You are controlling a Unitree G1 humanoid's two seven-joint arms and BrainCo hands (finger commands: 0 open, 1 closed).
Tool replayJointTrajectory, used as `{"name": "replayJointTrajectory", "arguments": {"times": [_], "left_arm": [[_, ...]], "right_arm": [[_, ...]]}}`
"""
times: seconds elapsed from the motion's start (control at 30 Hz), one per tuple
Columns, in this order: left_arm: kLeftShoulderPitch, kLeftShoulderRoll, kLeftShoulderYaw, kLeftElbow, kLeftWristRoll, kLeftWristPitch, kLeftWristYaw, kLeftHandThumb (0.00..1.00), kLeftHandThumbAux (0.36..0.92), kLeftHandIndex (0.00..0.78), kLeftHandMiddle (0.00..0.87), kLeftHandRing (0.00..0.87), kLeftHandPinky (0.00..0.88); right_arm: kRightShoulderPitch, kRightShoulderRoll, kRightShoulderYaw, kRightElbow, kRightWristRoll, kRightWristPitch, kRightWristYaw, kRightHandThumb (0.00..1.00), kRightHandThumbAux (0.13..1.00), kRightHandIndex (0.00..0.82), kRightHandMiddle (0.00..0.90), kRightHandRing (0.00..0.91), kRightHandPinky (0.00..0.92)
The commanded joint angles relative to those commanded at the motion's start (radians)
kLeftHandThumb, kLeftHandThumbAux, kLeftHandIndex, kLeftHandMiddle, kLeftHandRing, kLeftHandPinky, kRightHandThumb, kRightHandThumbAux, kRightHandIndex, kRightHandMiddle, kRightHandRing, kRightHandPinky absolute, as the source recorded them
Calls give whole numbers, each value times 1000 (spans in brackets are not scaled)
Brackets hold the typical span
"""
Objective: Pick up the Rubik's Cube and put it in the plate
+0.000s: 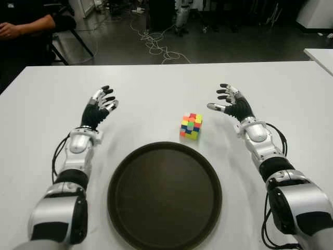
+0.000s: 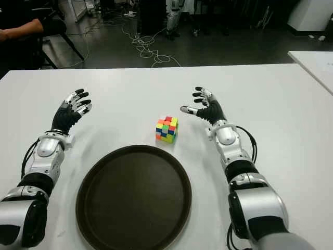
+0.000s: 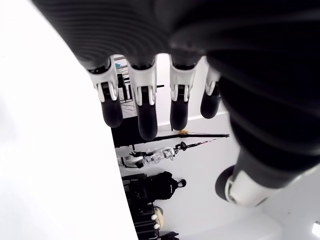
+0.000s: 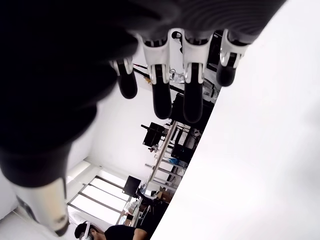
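The cube sits on the white table, just beyond the far right rim of the plate and apart from it. Its faces show mixed tiles of red, orange, yellow, green and blue. It is not in either hand.

The plate is a dark, round, shallow dish lying flat at the near centre of the table, between the two forearms. Nothing lies in it.

The right hand is at the right of the cube, near it but not touching. Its fingers are spread and only slightly bent, with the thumb pointing toward the cube. It holds nothing.

The left hand shows at the far left of the plate, well apart from the cube. Its fingers are extended and relaxed, and it holds nothing. Neither hand touches the table surface.

Beyond the far edge of the table, loose cables lie on the dark floor. A person's arm shows at the far left corner, next to a black chair. The corner of a second white table shows at the far right
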Motion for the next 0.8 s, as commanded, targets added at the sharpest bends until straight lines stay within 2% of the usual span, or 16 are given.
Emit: {"name": "replayJointTrajectory", "arguments": {"times": [0.37, 0.8], "left_arm": [[8, 1, -3, -13, 5, 8, 7, 200, 702, 72, 147, 142, 135], [11, 2, -3, -23, 6, 8, 7, 199, 707, 78, 152, 144, 149]], "right_arm": [[4, -4, 13, -6, -13, -11, -6, 0, 719, 156, 233, 230, 110], [7, 2, 1, -3, 1, -18, 0, 0, 734, 162, 230, 212, 83]]}}
